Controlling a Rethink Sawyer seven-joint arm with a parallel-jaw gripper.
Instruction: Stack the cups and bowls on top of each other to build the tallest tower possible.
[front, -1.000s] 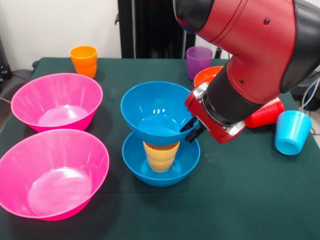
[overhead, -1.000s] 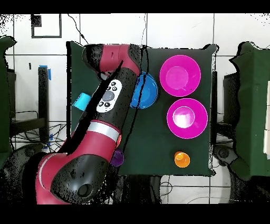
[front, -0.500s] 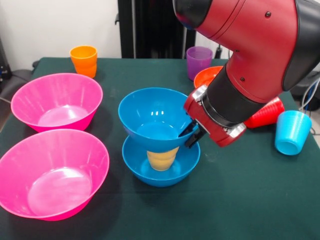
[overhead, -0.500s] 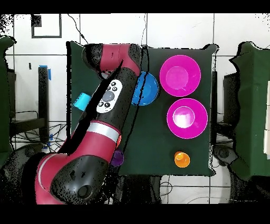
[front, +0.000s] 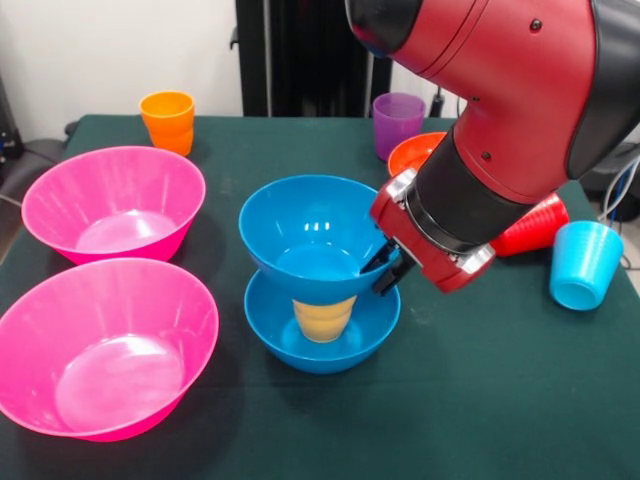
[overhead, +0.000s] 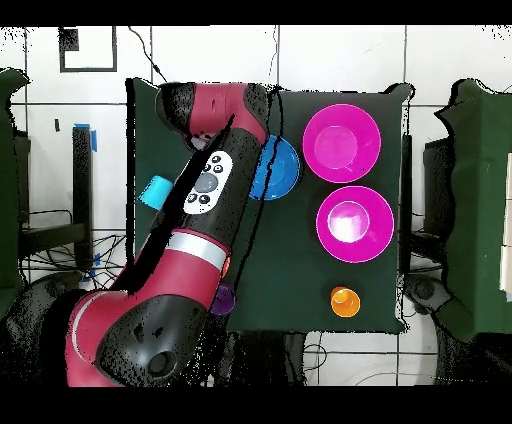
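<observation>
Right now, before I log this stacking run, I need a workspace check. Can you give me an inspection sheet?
Surface: dark green table, cloth-covered.
Job's things: upper blue bowl sits on an upright yellow cup inside the lower blue bowl. Two pink bowls upright. Orange cup and purple cup upright. Light blue cup and red cup on their sides. Orange-red bowl partly hidden by the arm.
Clutter: nothing seen.
Gripper: gripper shut on the upper blue bowl's rim.
Cables: cables on the floor beside the table.
Surroundings: white tiled floor.
</observation>
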